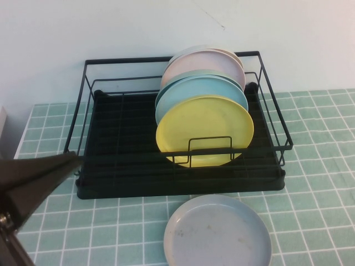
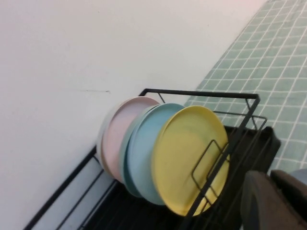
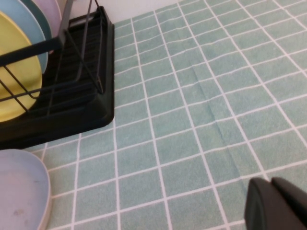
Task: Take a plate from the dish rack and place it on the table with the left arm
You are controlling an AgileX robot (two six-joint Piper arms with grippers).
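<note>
One table [image 1: 310, 166], one dish rack [image 1: 111, 160] at its back edge with one yellow plate [image 1: 205, 128], blue ones and a pink one. One grey-blue plate [image 1: 217, 230] lies flat at the front edge. Left gripper [image 1: 69, 160] front-left, clenched, empty. Right gripper [image 3: 278, 203]: only its wrist view shows it, clenched too.

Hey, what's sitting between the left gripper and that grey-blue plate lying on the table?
Only bare pale green tiled table, seen in the high view. The left gripper sits beside the black wire dish rack; the round grey-blue plate lies flat before it. The right gripper hovers over tiles.
</note>
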